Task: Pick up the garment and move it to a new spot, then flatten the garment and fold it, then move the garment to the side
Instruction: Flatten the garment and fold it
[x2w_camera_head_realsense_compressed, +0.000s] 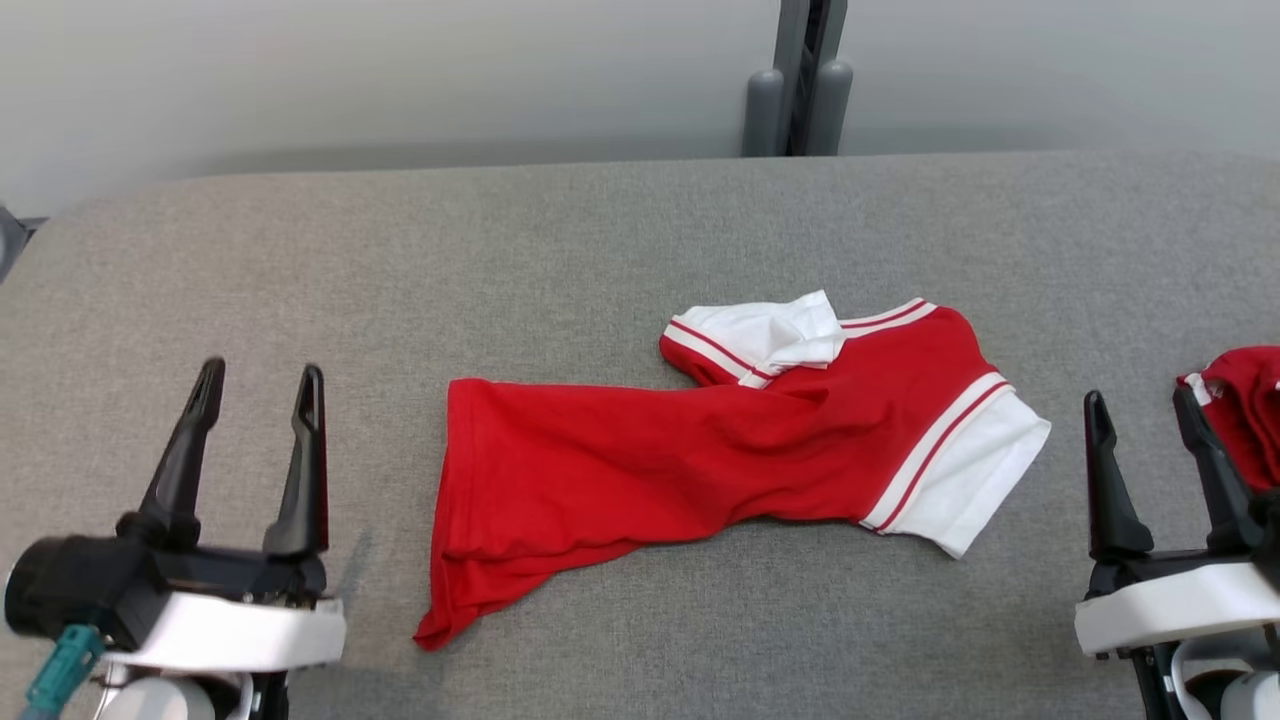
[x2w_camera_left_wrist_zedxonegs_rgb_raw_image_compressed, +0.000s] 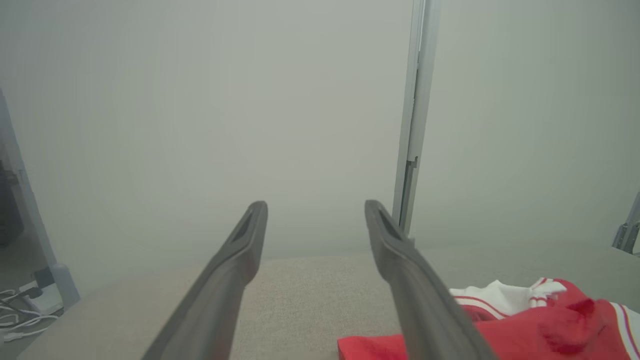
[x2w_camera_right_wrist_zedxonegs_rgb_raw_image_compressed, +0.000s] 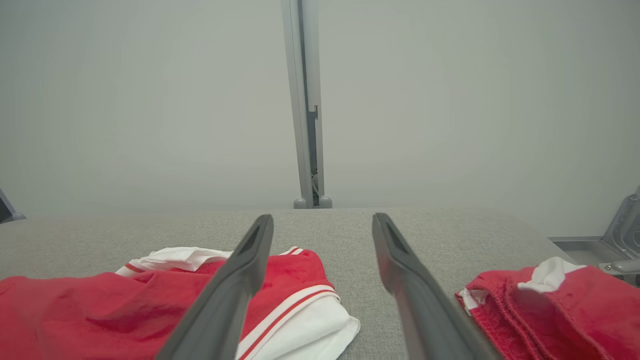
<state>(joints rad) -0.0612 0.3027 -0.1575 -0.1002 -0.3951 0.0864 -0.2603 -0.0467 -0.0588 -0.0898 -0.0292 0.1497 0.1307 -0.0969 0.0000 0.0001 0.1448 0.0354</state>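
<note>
Red with white banded sleeves and a white collar, the shirt (x2w_camera_head_realsense_compressed: 720, 440) lies crumpled on the table (x2w_camera_head_realsense_compressed: 500, 250) between the two grippers and touches neither, its hem toward the robot's left and its sleeves and collar toward the right. The left gripper (x2w_camera_head_realsense_compressed: 262, 370) hangs near the hem with its jaws spread wide and nothing between them. The right gripper (x2w_camera_head_realsense_compressed: 1140, 405), near the lower sleeve, is likewise open and empty. I judge the shirt to be at its new spot with the flattening not yet done: the body is twisted, the near hem corner trails to a point, and the far sleeve is bunched under the collar. The next move likely calls for both grippers to come down on opposite ends, one on a hem corner and one on a sleeve or shoulder, then draw apart so the twist comes out before any fold. The cloth looks thin and limp, so a pinch could take two layers. The table is covered in grey woven fabric. A second garment (x2w_camera_head_realsense_compressed: 1245, 400), also red and white, sits bunched at the right edge, just beside the right gripper and well apart from the shirt. Behind stands a plain pale wall (x2w_camera_head_realsense_compressed: 400, 70), with a grey post (x2w_camera_head_realsense_compressed: 800, 70) at the table's far edge. Cables (x2w_camera_left_wrist_zedxonegs_rgb_raw_image_compressed: 20, 315) lie on the floor off to the left.
</note>
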